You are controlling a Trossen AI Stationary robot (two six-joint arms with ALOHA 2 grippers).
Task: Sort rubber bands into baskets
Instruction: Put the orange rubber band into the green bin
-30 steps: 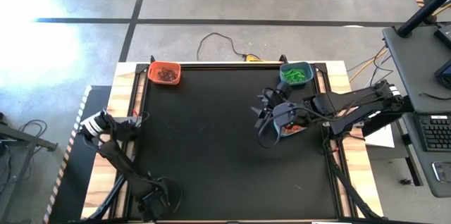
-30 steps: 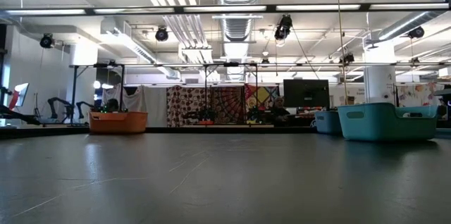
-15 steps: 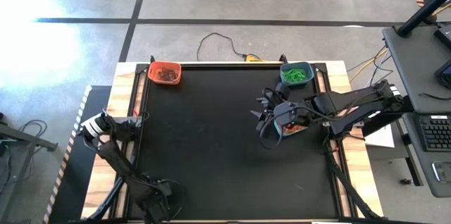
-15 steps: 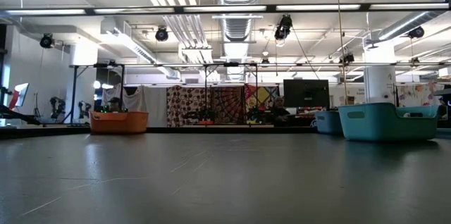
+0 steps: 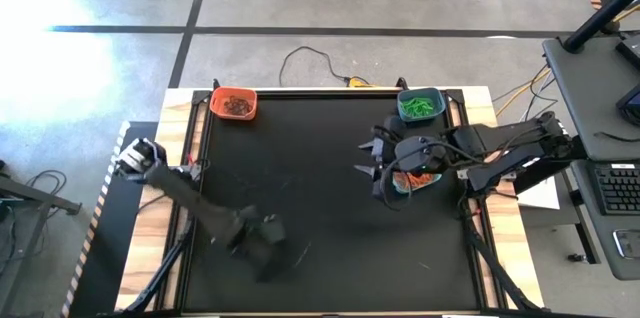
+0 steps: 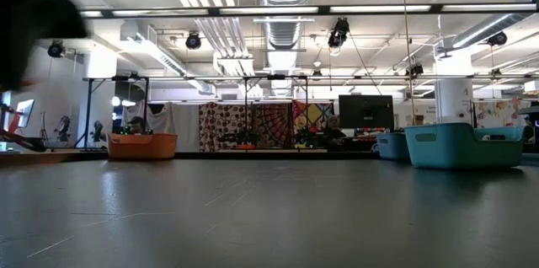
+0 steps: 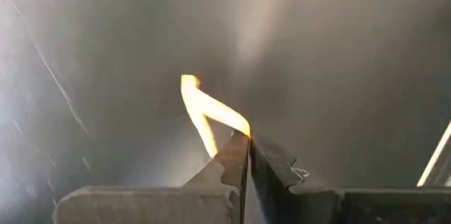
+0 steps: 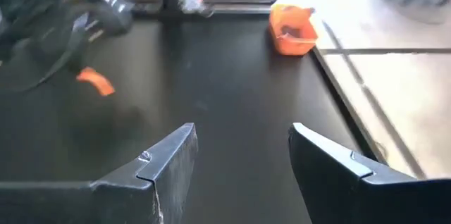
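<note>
Overhead, table-level, two close wrist views.

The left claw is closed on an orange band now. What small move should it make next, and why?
Probably lift and carry it toward the blue basket. The left claw pinches an orange rubber band; that basket, under the right arm, seems to hold orange bands, while the other two hold dark and green ones.

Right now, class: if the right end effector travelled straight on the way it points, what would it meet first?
Probably nothing: ahead of the right end effector lies bare black mat; the orange basket sits off to one side.
</note>
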